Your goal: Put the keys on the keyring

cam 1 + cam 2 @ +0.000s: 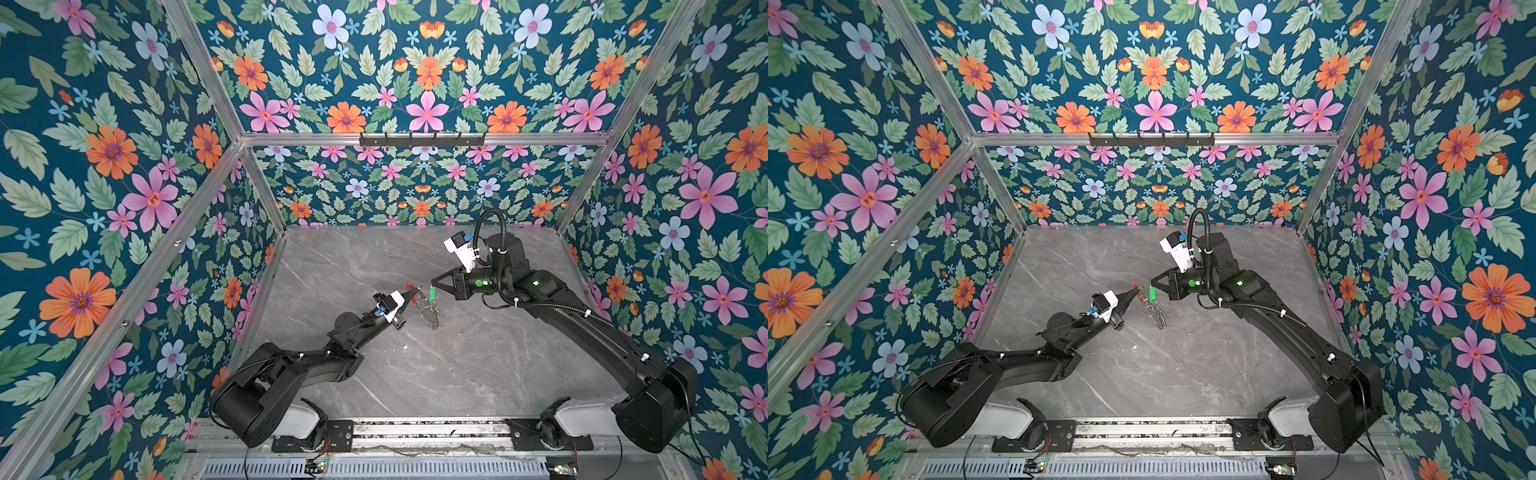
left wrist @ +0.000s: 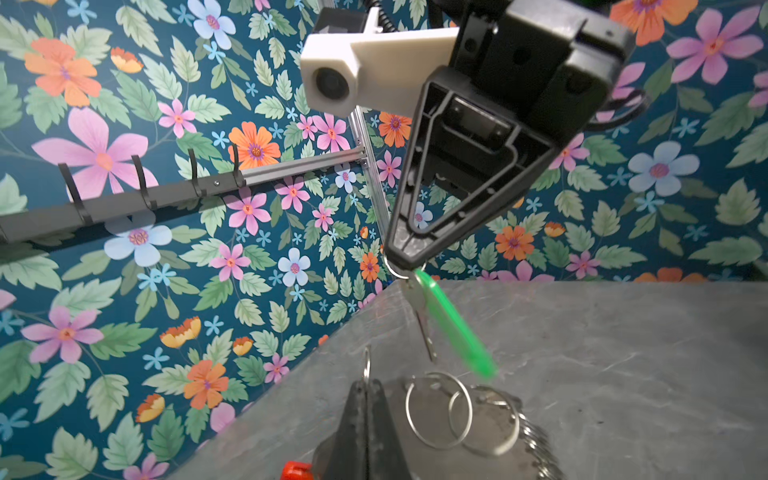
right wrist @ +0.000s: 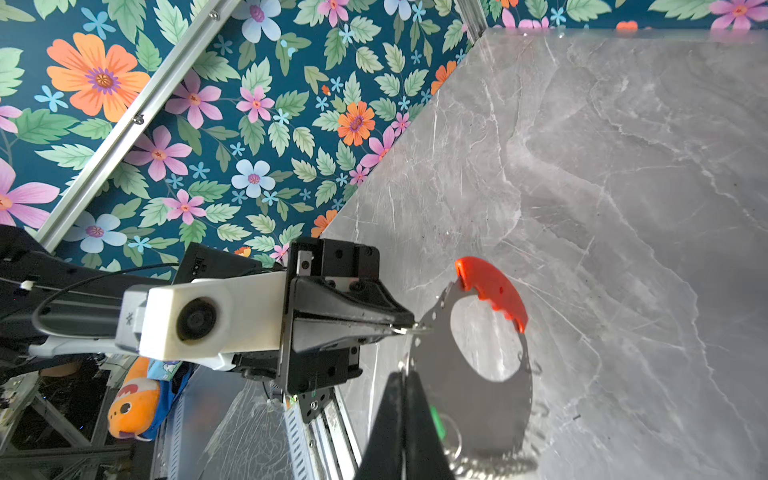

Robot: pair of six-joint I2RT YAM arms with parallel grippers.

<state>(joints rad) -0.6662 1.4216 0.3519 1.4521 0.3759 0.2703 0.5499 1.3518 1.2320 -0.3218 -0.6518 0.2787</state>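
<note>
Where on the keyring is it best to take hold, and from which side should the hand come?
I would pinch the thin grey rim of the keyring beside its red arc, edge-on from the left, where the left hand is. It is flat and thin, and small loops crowd its lower rim.

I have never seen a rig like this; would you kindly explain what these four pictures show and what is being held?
These are two robot arms, left and right, with pincer grippers over a grey table. Both top views look down from overhead; the other two come from a camera on each wrist. The left gripper is shut on a small silver loop of the keyring, a grey metal plate with a red arc. The right gripper is shut on the ring that carries the key with its green plastic piece. The keyring hangs clear of the table.
</note>
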